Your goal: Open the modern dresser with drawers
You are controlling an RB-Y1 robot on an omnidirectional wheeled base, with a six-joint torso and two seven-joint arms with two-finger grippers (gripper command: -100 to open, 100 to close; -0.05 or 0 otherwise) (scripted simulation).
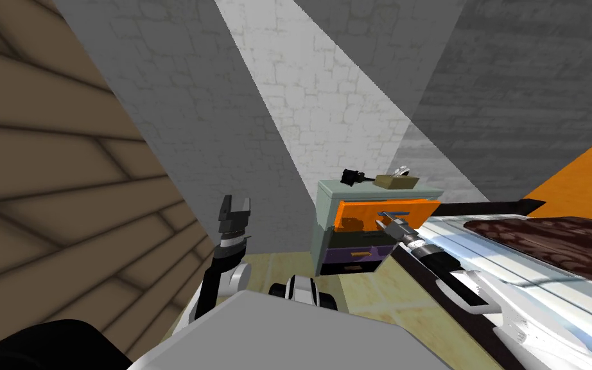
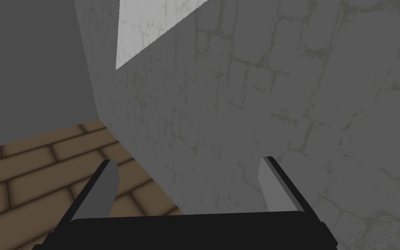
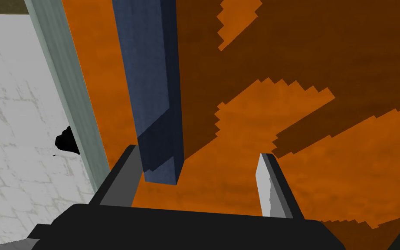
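Note:
The dresser [image 1: 324, 221] has a pale grey-green frame and stands against the stone wall ahead. Its orange top drawer [image 1: 362, 215] juts out from the frame, above a purple drawer [image 1: 356, 255]. My right gripper [image 1: 386, 220] is at the orange front, by its blue bar handle [image 1: 399, 213]. In the right wrist view the gripper [image 3: 198, 152] is open. The end of the handle [image 3: 151, 87] sits between the fingers, close beside one finger and well apart from the other. Behind it lie the orange drawer front [image 3: 325, 173] and the frame edge [image 3: 64, 87]. My left gripper [image 1: 234, 209] is raised at the left, open [image 2: 188, 159] and empty.
A black object [image 1: 351, 176] and a tan box [image 1: 396, 180] sit on the dresser top. A bed with a white cover and a dark patterned blanket [image 1: 545, 237] runs along my right, close to the right arm. A brown wall stands close on the left.

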